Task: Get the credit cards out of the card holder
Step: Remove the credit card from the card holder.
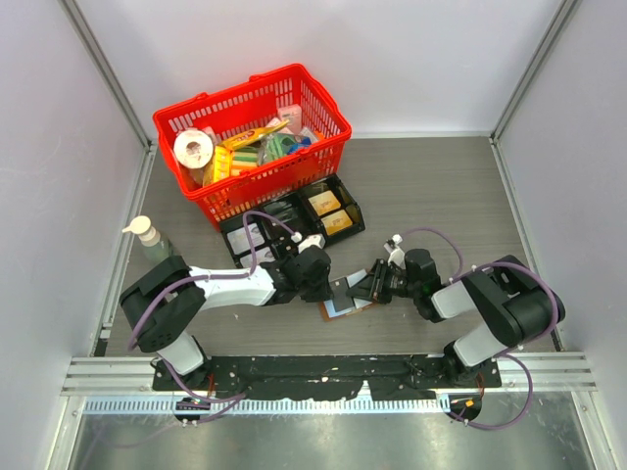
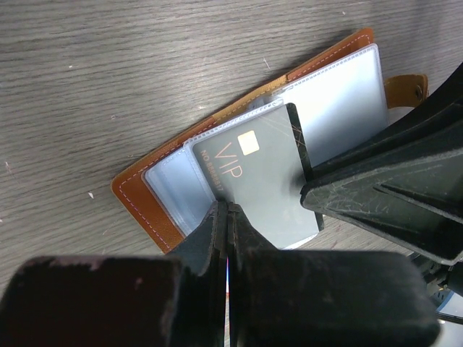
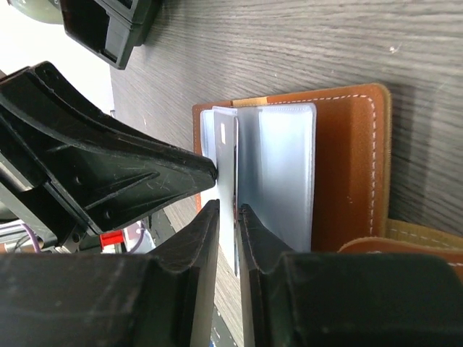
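The brown card holder (image 1: 345,305) lies open on the table between my two grippers. In the left wrist view its tan-stitched cover (image 2: 137,195) and clear plastic sleeves show, with a grey "VIP" credit card (image 2: 264,181) partly out of a sleeve. My left gripper (image 2: 228,208) is shut at the sleeve's near edge, by the card's corner. My right gripper (image 3: 230,210) is closing on the thin edge of the card (image 3: 226,144), seen edge-on beside the holder's brown cover (image 3: 354,166). In the top view the left gripper (image 1: 331,284) and right gripper (image 1: 361,289) almost touch over the holder.
A red basket (image 1: 333,122) full of groceries stands at the back left. A black divided tray (image 1: 294,211) with small packs sits just behind the grippers. A pump bottle (image 1: 149,235) stands by the left wall. Walls close in on three sides.
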Robot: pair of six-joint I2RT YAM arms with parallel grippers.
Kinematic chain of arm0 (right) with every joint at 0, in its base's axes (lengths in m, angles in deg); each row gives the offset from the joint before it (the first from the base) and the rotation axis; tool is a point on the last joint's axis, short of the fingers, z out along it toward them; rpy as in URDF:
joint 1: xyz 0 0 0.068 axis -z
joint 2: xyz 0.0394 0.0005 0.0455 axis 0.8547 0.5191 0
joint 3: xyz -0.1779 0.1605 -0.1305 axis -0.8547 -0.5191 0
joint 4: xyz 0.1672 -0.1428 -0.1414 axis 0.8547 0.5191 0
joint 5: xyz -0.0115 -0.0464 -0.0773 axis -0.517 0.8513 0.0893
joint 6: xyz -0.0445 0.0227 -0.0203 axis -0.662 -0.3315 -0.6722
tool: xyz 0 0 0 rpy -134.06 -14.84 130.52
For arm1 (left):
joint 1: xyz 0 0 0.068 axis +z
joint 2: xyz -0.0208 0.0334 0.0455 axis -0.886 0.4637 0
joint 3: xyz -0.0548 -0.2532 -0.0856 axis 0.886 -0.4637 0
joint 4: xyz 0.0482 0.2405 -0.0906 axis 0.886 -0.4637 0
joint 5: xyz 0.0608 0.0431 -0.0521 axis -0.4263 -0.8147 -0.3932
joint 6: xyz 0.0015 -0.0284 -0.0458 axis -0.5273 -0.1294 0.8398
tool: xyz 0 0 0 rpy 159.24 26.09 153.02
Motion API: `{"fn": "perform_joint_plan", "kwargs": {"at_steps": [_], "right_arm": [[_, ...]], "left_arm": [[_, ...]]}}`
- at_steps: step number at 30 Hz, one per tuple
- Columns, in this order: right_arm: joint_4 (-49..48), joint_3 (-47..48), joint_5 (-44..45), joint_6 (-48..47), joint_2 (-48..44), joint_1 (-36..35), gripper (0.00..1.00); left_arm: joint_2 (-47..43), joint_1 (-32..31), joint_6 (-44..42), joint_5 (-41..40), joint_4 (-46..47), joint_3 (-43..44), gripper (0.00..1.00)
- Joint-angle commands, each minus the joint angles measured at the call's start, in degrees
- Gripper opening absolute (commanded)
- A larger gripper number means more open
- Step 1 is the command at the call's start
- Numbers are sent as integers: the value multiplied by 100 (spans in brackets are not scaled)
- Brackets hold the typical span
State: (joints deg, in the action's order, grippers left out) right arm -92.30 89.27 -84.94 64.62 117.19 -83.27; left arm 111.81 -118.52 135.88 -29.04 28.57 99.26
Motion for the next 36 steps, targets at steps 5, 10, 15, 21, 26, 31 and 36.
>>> {"fn": "perform_joint_plan", "kwargs": {"at_steps": [5, 10, 15, 21, 26, 31, 36], "right_arm": [[-919, -19, -146, 353, 199, 98, 16], [-1025, -63, -199, 389, 199, 177, 10], [-1156, -177, -278, 389, 190, 282, 8], [-1122, -283, -454, 336, 120, 590, 3], [-761, -186, -498, 151, 23, 617, 10], [-708, -133, -515, 81, 181, 599, 29], [-700, -63, -506, 28, 383, 538, 31]], "left_arm": [[116, -29, -48, -78, -489, -210, 0], [142, -37, -48, -61, -497, -201, 0], [151, -37, -30, -52, -497, -210, 0], [125, -37, -13, -61, -497, -227, 0], [116, -37, -30, -43, -489, -219, 0], [160, -37, -39, -26, -462, -201, 0], [151, -37, -31, -17, -462, -210, 0]]}}
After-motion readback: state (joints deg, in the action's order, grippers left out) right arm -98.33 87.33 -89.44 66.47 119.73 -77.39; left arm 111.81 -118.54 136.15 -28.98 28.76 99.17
